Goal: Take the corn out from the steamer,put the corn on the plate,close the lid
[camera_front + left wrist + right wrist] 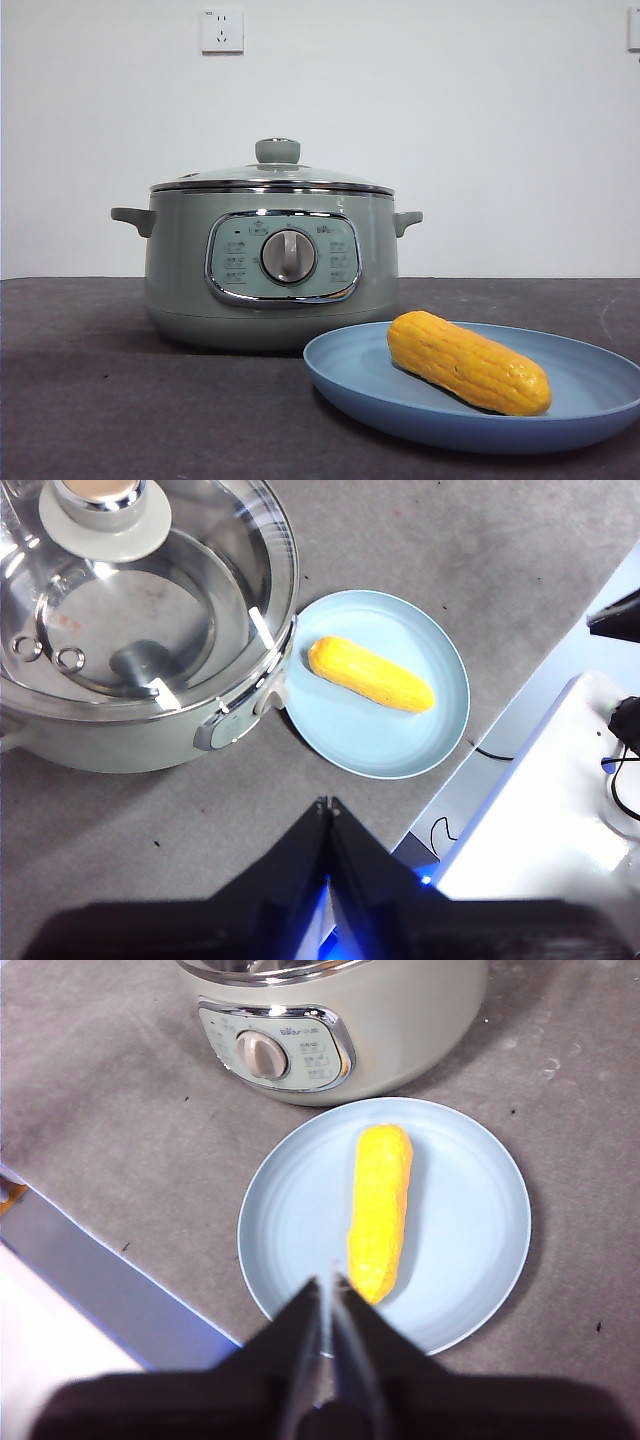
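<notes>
Both of my grippers, the left gripper [328, 802] and the right gripper [330, 1280], hang above the table with jaws pressed together and nothing in them, so I judge the only care left is to keep clear of the pot. Beside the pot [270, 270], the corn [468, 362] lies on the plate [590, 395]. On the pot, the lid [272, 178] sits flat and closed.

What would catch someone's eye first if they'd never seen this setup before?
Probably the bright yellow-orange corn, lying on the light-blue plate just in front of the steamer. Next, the sage-green steamer behind it, with its glass lid on. Both grippers, left and right, hang shut above the table, holding nothing.
</notes>
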Robot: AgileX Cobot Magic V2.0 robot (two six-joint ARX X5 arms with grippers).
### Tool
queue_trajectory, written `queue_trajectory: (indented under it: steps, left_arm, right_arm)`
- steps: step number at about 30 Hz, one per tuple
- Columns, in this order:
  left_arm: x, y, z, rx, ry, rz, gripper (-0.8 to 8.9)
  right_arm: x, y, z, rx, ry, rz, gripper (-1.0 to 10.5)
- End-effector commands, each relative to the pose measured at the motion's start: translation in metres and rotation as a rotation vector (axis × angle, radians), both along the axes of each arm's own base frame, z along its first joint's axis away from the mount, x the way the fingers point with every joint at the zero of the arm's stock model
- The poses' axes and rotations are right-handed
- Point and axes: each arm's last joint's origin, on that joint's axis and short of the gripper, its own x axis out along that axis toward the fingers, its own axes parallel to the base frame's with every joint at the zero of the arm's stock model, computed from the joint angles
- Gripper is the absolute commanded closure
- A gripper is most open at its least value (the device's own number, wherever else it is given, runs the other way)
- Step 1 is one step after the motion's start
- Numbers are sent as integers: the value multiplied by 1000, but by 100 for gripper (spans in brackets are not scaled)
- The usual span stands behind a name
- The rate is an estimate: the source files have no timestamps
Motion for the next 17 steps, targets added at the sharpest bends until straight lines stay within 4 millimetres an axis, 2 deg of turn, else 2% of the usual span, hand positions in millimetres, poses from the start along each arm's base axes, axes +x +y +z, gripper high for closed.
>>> queue_trajectory:
  steps: [1,17]
  left_arm:
    - [1,0,1,-2,-17,-9,817]
    - [2,1,3,36,-46,25,818]
  right_arm:
    - [0,0,-2,-8,1,1,946]
    - [0,0,-2,-8,1,1,946]
